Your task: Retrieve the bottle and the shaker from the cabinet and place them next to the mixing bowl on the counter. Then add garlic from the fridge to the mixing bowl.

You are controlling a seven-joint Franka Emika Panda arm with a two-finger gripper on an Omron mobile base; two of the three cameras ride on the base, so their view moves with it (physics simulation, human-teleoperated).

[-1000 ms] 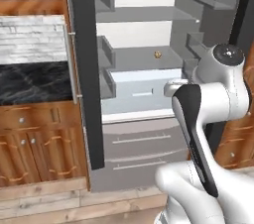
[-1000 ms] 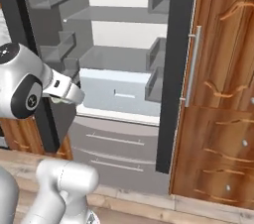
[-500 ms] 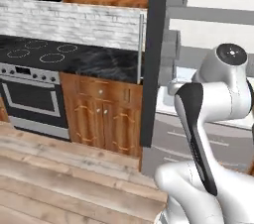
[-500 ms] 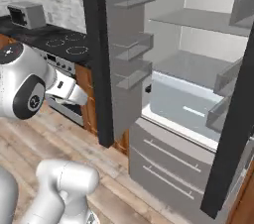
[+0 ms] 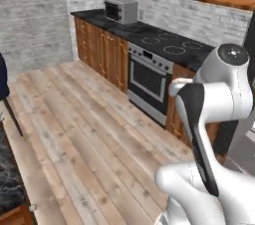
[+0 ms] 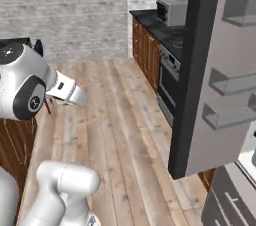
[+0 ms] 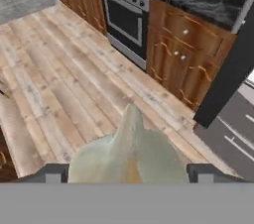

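In the hand view a pale, pointed garlic bulb [image 7: 130,151] sits between the two dark fingertips [image 7: 53,173], and my gripper [image 7: 128,174] is shut on it, carried above the wooden floor. The fridge stands to the right. Its dark open door with grey shelves [image 6: 220,75] is in the right base view, and its grey lower drawers [image 7: 233,129] are in the hand view. The bottle, the shaker and the mixing bowl are out of view.
A stove with an oven [image 5: 147,83] stands in a run of wooden base cabinets [image 7: 186,52] under a dark counter with a small toaster oven [image 5: 121,10]. A wide wooden floor [image 5: 74,119] lies open ahead. A dark counter edge [image 5: 9,169] is at the near left.
The whole picture has swung from the open fridge interior left across the stove to the kitchen floor, so the base has turned. The garlic stays in the gripper.
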